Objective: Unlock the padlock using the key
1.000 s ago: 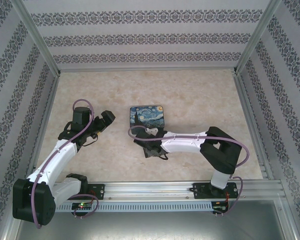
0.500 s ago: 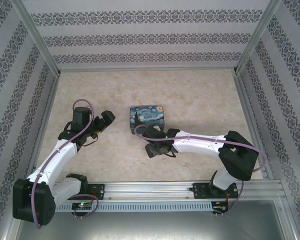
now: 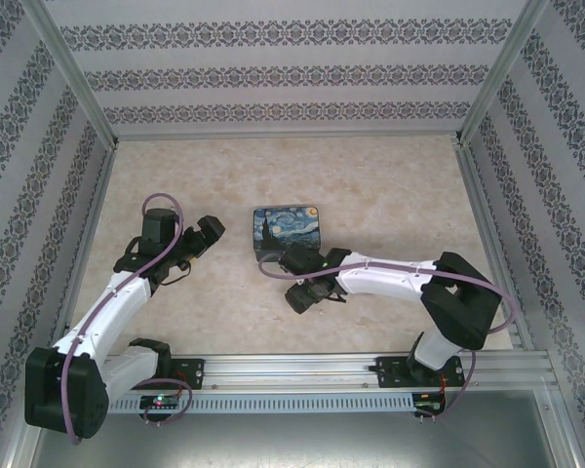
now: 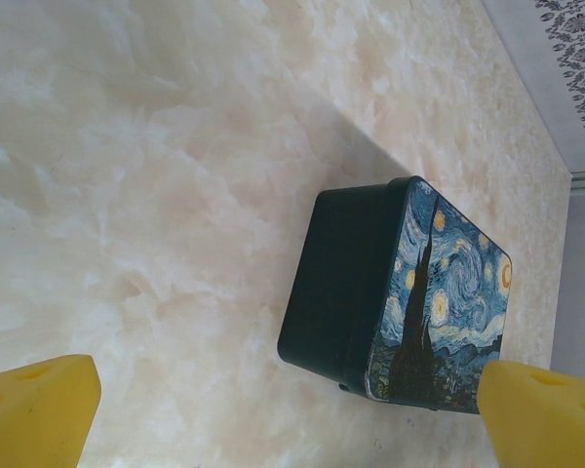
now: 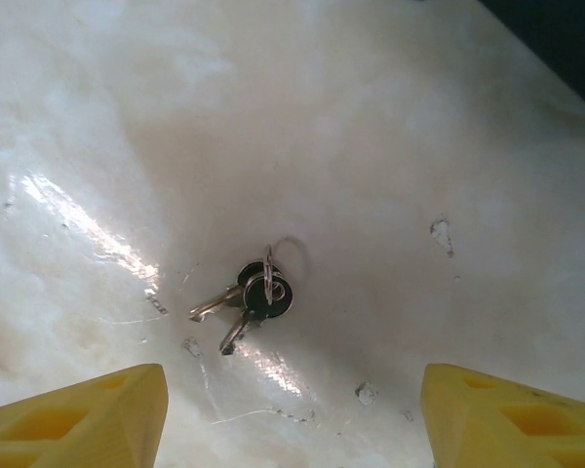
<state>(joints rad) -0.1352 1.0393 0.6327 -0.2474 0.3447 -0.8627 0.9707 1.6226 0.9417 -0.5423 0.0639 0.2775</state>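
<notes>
On worktop [image 5: 419,146]: key [image 5: 246,300], joined by ring [image 5: 269,263] to second key, lying flat near painted tin [image 3: 288,229], on tin's side toward arm bases. Right fingers [image 5: 78,419] spread wide, pinching nothing, above key, not touching it. Left fingers [image 4: 39,409] spread fully, empty, left of tin, facing its side wall.

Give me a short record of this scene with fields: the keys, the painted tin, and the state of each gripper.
key: two small ones on one ring, lying flat on the table, not touched
tin: painted lid, resting on the table
left gripper: open, empty, pointed at the tin
right gripper: open, empty, above the key, one finger on each side
</notes>
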